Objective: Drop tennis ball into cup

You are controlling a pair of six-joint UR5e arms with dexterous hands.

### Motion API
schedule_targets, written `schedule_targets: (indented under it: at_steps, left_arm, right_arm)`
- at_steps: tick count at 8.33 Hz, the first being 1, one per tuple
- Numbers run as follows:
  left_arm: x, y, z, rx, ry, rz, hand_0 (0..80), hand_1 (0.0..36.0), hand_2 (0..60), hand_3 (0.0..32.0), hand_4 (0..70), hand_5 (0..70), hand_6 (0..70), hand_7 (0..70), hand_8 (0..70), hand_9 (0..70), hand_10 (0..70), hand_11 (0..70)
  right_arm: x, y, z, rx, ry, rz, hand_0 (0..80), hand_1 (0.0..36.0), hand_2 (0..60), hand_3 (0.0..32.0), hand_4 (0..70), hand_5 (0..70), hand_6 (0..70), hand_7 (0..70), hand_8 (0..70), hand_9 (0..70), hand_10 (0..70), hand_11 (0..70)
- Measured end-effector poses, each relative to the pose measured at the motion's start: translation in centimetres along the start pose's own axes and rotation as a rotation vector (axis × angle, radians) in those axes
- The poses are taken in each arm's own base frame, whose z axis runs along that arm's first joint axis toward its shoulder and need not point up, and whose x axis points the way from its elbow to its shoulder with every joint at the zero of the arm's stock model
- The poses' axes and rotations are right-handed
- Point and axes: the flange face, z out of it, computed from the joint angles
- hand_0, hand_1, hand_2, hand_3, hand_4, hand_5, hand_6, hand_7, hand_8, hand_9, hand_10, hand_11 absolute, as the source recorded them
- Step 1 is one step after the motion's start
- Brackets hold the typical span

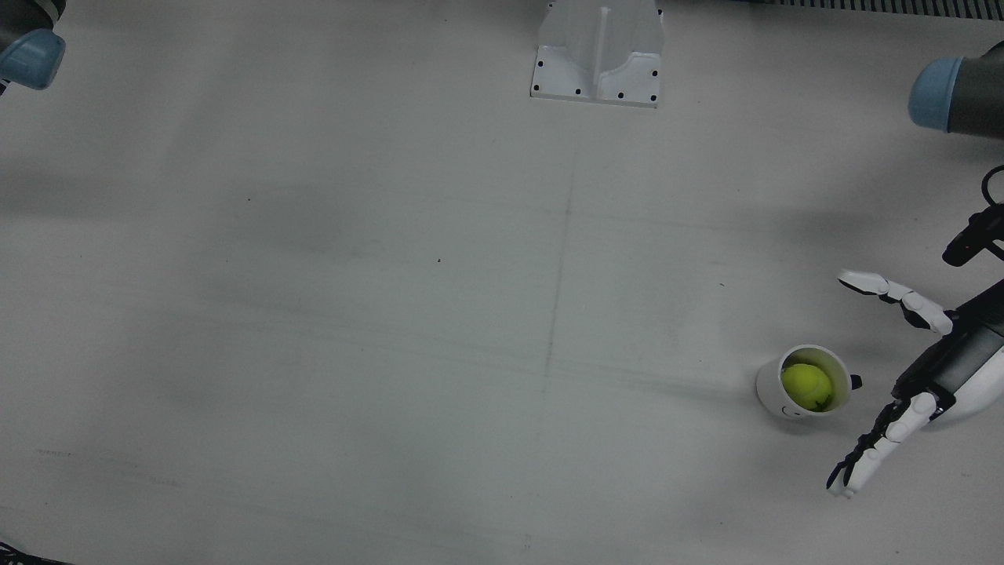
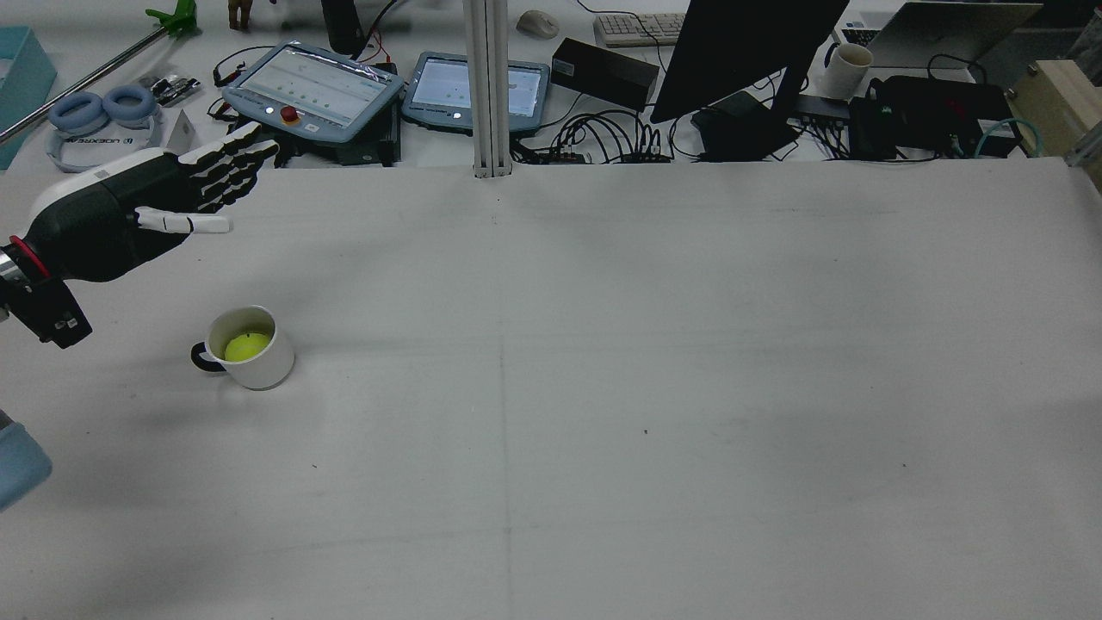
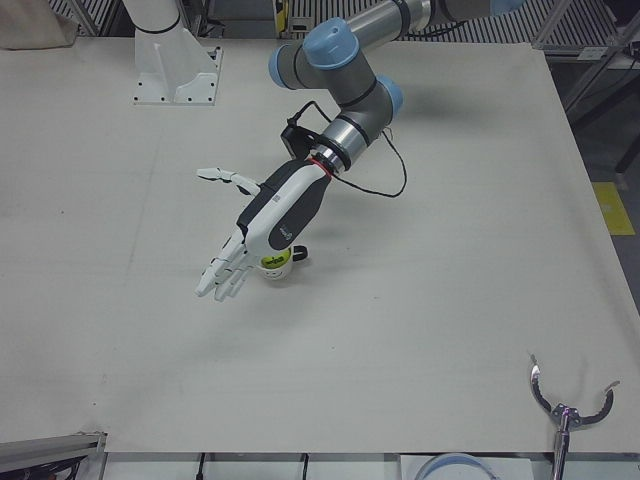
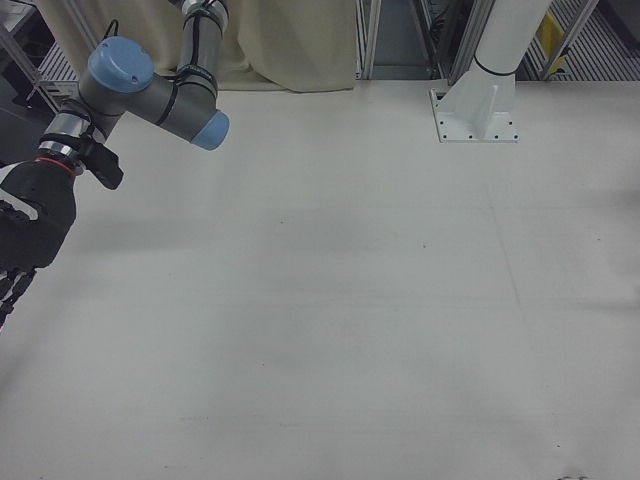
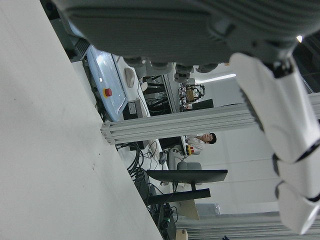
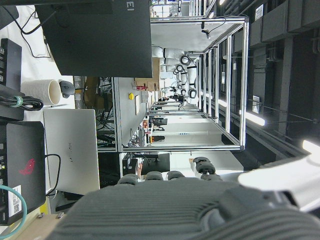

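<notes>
The tennis ball (image 1: 806, 386) lies inside the cup (image 1: 772, 384), low in its bottom, and nothing holds it. The cup is white with a dark handle (image 2: 201, 357) and stands upright on the table (image 1: 392, 314). In the rear view the ball (image 2: 246, 346) shows yellow-green through the cup's (image 2: 267, 366) open mouth.

The left hand (image 1: 933, 369) is raised above the table just beside the cup, on the handle's side, and does not touch it. Its fingers (image 1: 871, 451) are stretched out straight and spread, with the thumb (image 1: 878, 286) held far from them, so the hand is wide open and has nothing in it. In the rear view the left hand (image 2: 129, 211) is beyond the cup and higher, palm side facing down and forward. In the left-front view the left hand (image 3: 270, 225) covers part of the cup (image 3: 277, 270), which stands under the palm.

The right hand (image 4: 30, 235) appears only at the edge of the right-front view, well apart from the cup. Its fingers are mostly cut off there, but its own camera shows the fingers and thumb apart with nothing between them, so the hand is wide open and empty.
</notes>
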Motion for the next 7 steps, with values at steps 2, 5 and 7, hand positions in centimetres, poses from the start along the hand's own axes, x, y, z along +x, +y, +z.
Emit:
schedule_targets:
  at_steps: [2,5,7]
  left_arm:
    - [4.1,0.1,-1.4,0.039,0.07,-0.022,45.9,17.9,13.9,0.0,0.0,0.2,0.1,10.6,0.0,0.7,0.0,0.0]
    - [12.5,-0.9,-5.7,0.143,0.214,0.001,47.7,20.3,11.4,0.0,0.0,0.1,0.0,9.4,0.0,0.4,0.0,0.0]
    - [15.4,-2.0,-8.1,0.215,0.262,0.009,48.5,20.9,9.5,0.0,0.0,0.7,0.1,9.5,0.0,0.5,0.0,0.0]
  right_arm:
    - [0.0,-0.3,-0.1,0.007,0.0,0.001,0.0,0.0,0.0,0.0,0.0,0.0,0.0,0.0,0.0,0.0,0.0,0.0]
    - [0.0,-0.4,-0.1,0.008,0.0,0.001,0.0,0.0,0.0,0.0,0.0,0.0,0.0,0.0,0.0,0.0,0.0,0.0]
    - [0.0,-0.4,-0.1,0.007,0.0,0.002,0.0,0.0,0.0,0.0,0.0,0.0,0.0,0.0,0.0,0.0,0.0,0.0]
